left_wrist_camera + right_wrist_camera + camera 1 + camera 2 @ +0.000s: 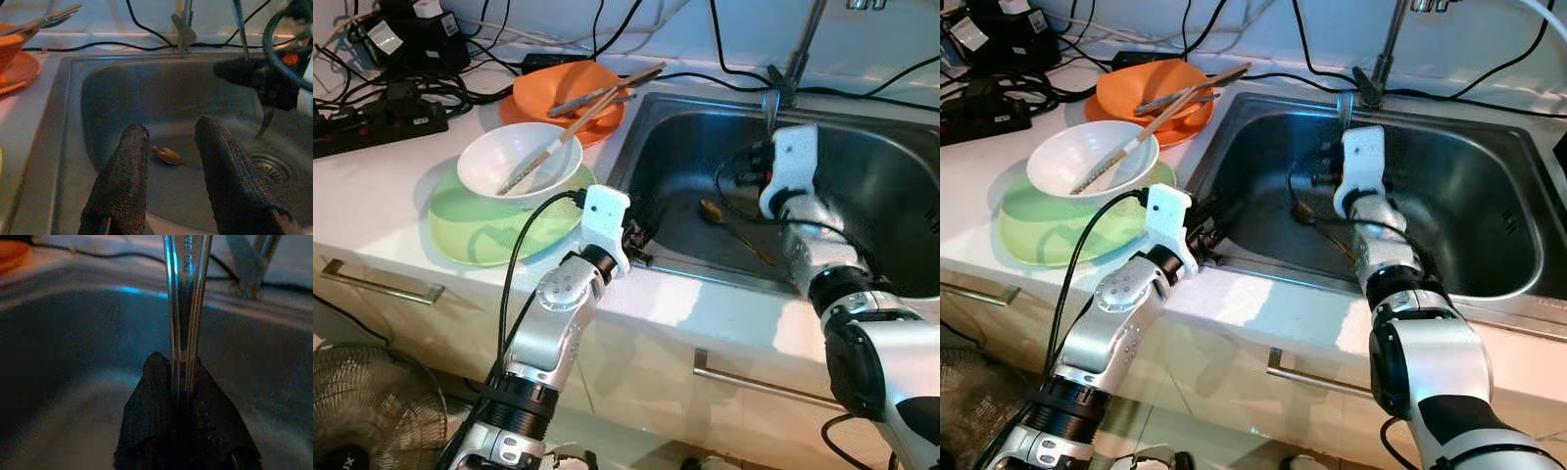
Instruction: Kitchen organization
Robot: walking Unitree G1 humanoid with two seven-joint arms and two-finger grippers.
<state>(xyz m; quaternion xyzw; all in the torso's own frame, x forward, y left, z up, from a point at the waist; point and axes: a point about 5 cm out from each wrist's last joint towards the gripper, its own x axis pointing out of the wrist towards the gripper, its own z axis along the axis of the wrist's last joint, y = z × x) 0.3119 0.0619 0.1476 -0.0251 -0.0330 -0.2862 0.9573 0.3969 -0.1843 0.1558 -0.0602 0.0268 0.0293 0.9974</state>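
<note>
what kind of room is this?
Almost certainly a home kitchen: a stainless sink set in a white counter with a faucet behind it, stacked bowls and plates beside it, and cabinet drawer handles below.

The most prominent marking is stamped lettering on the handle of the metal utensil (pixel 187 308), which is clamped upright between the closed fingers of the right gripper (pixel 182 404). The characters run along the handle just above the fingertips. They are too blurred to read. No other text, label, brand or number is legible, apart from the letters "UX" on the fan's hub.
</note>
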